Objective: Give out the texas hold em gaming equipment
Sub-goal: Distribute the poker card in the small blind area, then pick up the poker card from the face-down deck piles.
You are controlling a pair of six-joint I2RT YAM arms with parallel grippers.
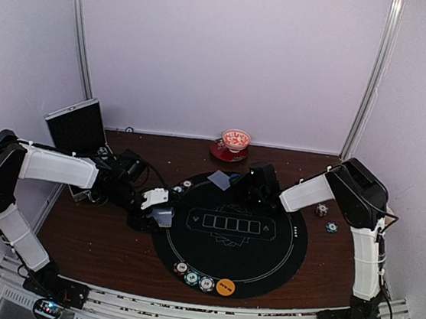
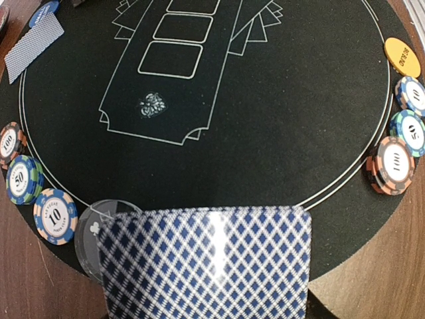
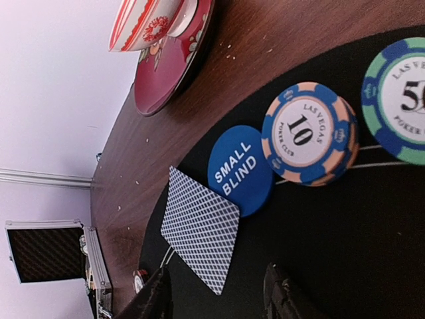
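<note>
- a dark brown wooden table [image 1: 103, 243] is carrying everything, and a big round black mat with white lines [image 1: 262, 269] is lying on its middle, reaching almost to the near edge.
- an open black case [image 1: 77, 125] is standing at the far left corner.
- a red-and-white bowl [image 1: 236, 139] is sitting on a red saucer [image 1: 221, 153] at the far edge, just beyond the mat.
- the left gripper [image 1: 159, 209] is hanging over the mat's left rim, clamped on a blue diamond-backed held card [image 2: 206, 266]; whether it is gripping one card or several, i cannot tell.
- the right gripper [image 3: 219, 299] is hovering over the far part of the mat, its dark fingers standing apart with nothing between them.
- a second face-down card [image 3: 199, 226] is lying on the mat's far rim, just beyond the right gripper.
- a blue round "small blind" disc [image 3: 240, 169] is touching that card's corner.
- an orange round disc [image 1: 224, 287] is lying on the near rim.
- a clear round disc [image 2: 89, 236] is peeking out from under the held card.
- three near-rim chips [image 1: 192, 278] are sitting in a row just left of the orange disc.
- three left-rim chips [image 2: 56, 214] are lining up beside the clear disc.
- two far-rim chips [image 3: 309, 133], marked 10 and 50, are lying right of the blue disc.
- two off-mat chips [image 1: 321, 209] are resting on the wood right of the mat.
</note>
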